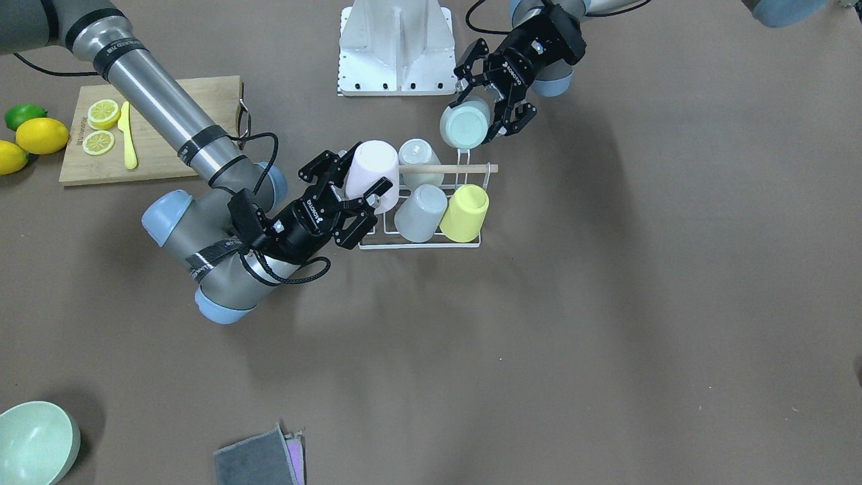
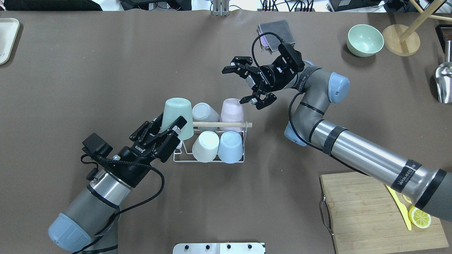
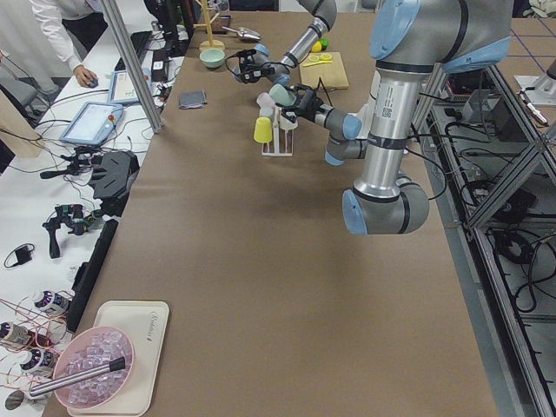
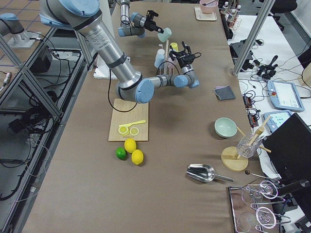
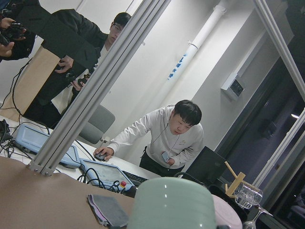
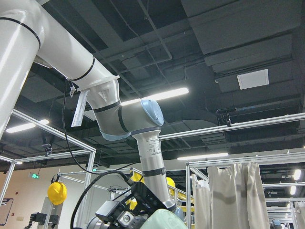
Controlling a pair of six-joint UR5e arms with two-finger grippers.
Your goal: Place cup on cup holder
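Closest to the left wrist camera, the green cup (image 5: 171, 205) is sitting clamped in the left claw (image 2: 168, 122), hovering at the rack's (image 2: 208, 161) end. Right claw (image 2: 238, 86) is gaping, holding nothing. Lowering off-centre, the cup could be knocking neighbouring cups (image 2: 206, 146) loose.

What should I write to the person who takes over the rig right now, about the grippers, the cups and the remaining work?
Left gripper: shut on the mint cup, at the end of the cup holder; it does not look seated.
Right gripper: open, empty, beside the pink cup.
Done: the pink cup, grey cup, yellow cup and blue cup sit on the holder.
To do: seat the mint cup, then release it.
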